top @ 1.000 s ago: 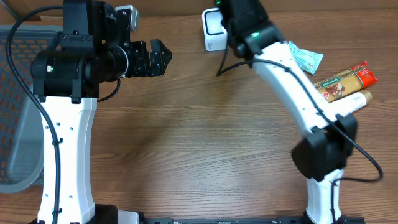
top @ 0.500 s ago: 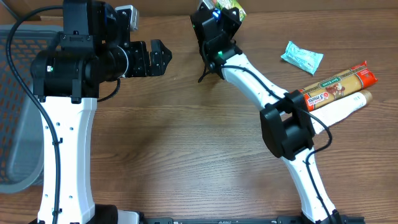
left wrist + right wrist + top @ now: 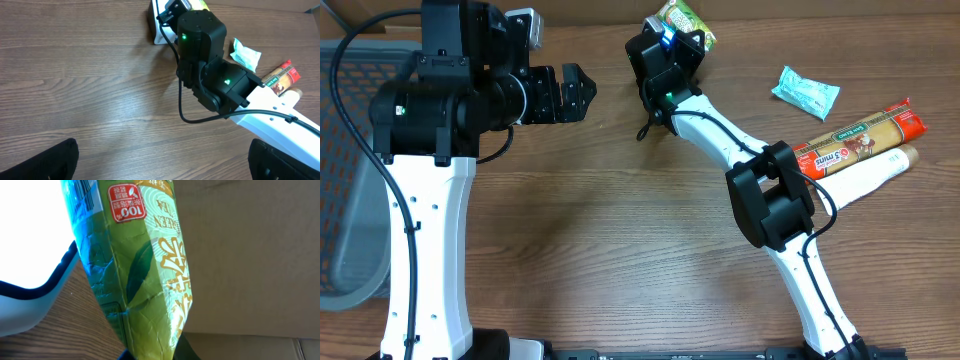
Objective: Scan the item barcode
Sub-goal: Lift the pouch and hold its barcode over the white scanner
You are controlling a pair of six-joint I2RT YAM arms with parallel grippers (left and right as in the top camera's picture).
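A green tea packet (image 3: 688,22) hangs at the far edge of the table with my right gripper (image 3: 672,32) shut on its lower end. In the right wrist view the packet (image 3: 145,270) fills the middle, pinched at the bottom by the gripper (image 3: 150,352), with the white scanner (image 3: 30,240) just to its left. The left wrist view shows the scanner (image 3: 161,35) partly behind the right wrist, and the packet (image 3: 197,4) above it. My left gripper (image 3: 570,92) hovers open to the left, with nothing between its fingers (image 3: 50,160). A barcode shows at the packet's upper left edge in the right wrist view.
A teal sachet (image 3: 806,92), a red-ended long pack (image 3: 865,135) and a beige tube (image 3: 870,172) lie at the right. A grey mesh basket (image 3: 340,200) stands at the left edge. A cardboard wall stands behind the table.
The right arm has folded leftward and its wrist has turned over the scanner. The green packet has come into sight at the top. The left arm has not moved.
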